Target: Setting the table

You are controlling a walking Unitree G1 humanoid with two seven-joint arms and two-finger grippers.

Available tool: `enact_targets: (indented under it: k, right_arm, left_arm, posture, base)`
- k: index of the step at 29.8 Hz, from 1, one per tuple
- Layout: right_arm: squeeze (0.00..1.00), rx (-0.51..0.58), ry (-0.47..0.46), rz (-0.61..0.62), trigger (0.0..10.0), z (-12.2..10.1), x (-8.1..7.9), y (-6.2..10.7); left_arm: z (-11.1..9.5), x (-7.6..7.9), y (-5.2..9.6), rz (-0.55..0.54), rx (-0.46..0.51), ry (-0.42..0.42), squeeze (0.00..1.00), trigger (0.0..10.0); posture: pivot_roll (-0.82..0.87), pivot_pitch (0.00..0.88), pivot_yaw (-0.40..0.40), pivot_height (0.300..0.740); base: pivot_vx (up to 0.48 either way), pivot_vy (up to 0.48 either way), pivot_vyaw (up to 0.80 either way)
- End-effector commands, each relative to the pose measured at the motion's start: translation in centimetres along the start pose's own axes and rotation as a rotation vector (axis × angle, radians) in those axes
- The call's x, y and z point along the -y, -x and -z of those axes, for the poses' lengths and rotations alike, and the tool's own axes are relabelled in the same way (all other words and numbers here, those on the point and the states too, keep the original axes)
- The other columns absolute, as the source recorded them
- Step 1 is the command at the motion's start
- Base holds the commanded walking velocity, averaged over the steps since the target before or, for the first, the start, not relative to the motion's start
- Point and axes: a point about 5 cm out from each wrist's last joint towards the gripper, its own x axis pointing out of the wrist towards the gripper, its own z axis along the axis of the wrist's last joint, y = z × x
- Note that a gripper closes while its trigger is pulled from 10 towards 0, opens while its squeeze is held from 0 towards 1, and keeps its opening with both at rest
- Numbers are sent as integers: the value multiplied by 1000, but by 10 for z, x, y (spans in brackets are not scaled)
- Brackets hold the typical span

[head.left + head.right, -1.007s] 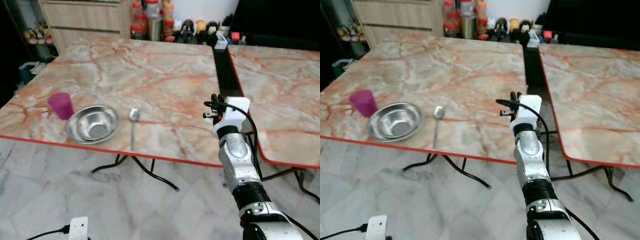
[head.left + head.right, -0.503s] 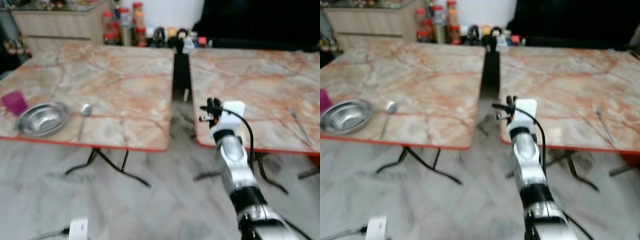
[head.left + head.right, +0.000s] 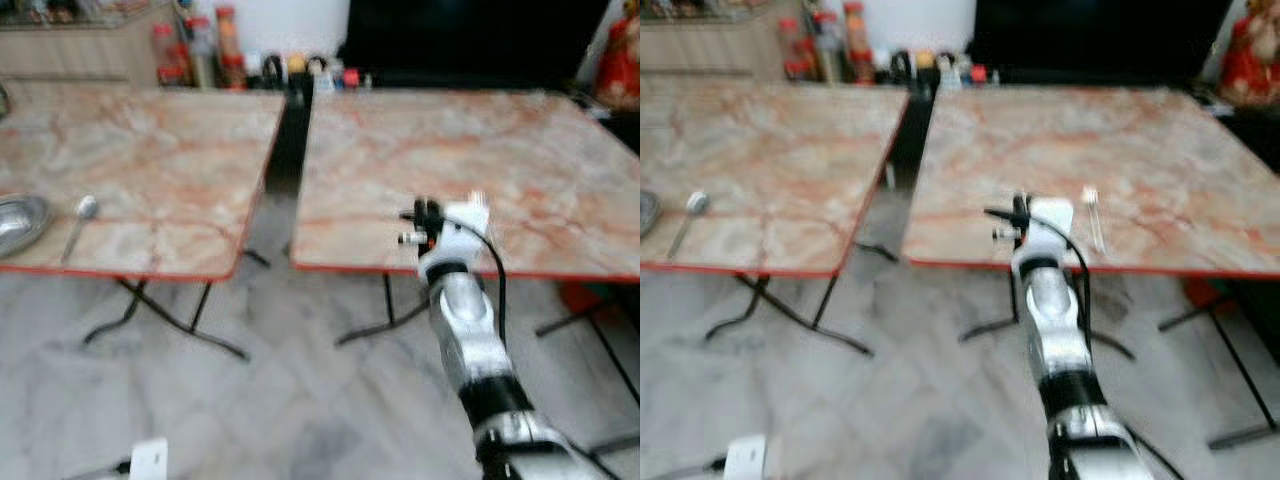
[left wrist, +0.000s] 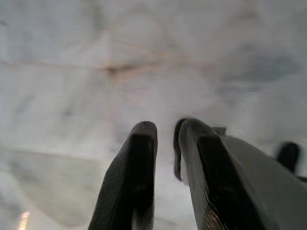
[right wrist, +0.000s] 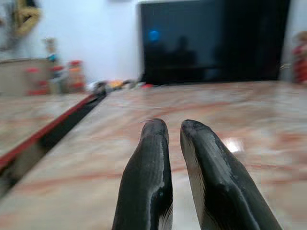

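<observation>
Since the right hand is nearly closed and empty, I'd open it before reaching for the fork just beside it on the tabletop.

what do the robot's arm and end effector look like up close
The right arm is silver metal with a black band and a white wrist housing, with a black cable looping alongside. Its right end effector has two long, black, rounded fingers; the left end effector looks the same.

Glossy marble-look tables; shiny metal spoon, bowl; floor probably polished stone.
</observation>
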Motion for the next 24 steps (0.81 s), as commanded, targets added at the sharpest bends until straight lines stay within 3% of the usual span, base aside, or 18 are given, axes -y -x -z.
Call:
enact_targets:
  k: [1, 12, 15, 19, 24]
  right_arm:
    - [0, 18, -16, -17, 10000, -7, -10, -4]
    - [0, 4, -13, 12, 10000, -9, -7, -8]
    - [0, -8, -20, 18, 10000, -8, -6, -9]
    - [0, -26, -14, 30, 10000, -7, -4, -10]
    - [0, -17, -11, 22, 10000, -8, -6, -9]
  left_arm:
    - [-1, -13, 0, -37, -2, 0, 0, 10000]
    - [-7, -12, -1, -33, 22, 19, 0, 10000]
    - [-8, -12, -2, -34, 25, 18, 0, 10000]
    - [-10, -10, -2, -32, 31, 16, 0, 10000]
    - [-12, -8, -2, -29, 38, 13, 0, 10000]
  posture:
    - [-7, 0, -8, 740]
    - [-3, 0, -3, 740]
    - [-4, 0, -3, 740]
    - [-5, 0, -2, 740]
    - [-4, 1, -4, 740]
  base:
    - [0, 0, 0]
    - [0, 0, 0]
    - [245, 0, 0]
    - [259, 0, -716]
    - [269, 0, 0]
